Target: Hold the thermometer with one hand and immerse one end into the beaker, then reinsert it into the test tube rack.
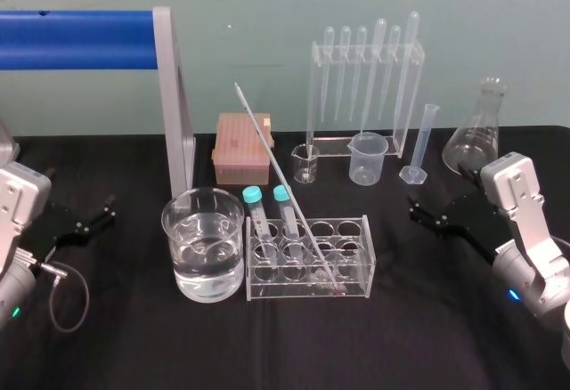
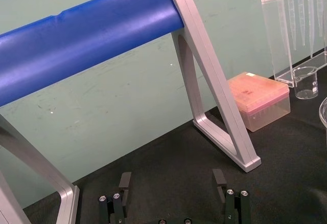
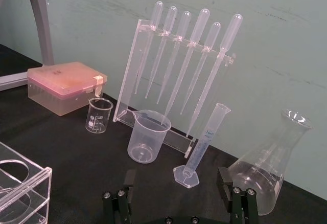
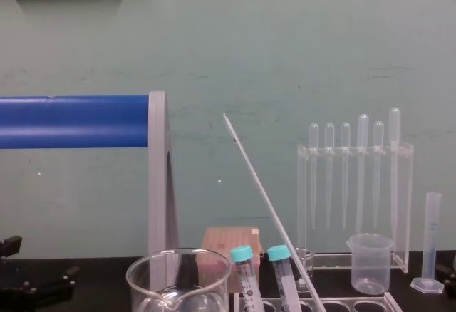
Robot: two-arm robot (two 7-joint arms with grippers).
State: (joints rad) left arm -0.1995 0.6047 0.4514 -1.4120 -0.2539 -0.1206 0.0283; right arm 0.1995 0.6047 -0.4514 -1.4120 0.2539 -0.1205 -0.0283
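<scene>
Rack (image 1: 356,276) holds clear, red-bulbed thermometer (image 1: 286,185); left end effector (image 1: 109,209), right end effector (image 1: 414,210) both released.

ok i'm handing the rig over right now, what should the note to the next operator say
Left gripper: jaws open, empty, parked to the left of the beaker.
Right gripper: jaws open, empty, parked to the right of the test tube rack.
Thermometer: leaning in the rack, red bulb down, top tilted back and to the left.
The beaker holds water and stands just off the rack's left end.
Done: nothing that shows; neither gripper has hold of the thermometer.
Left: grasp the thermometer, dip one end in the beaker, then put it back in the rack.
</scene>
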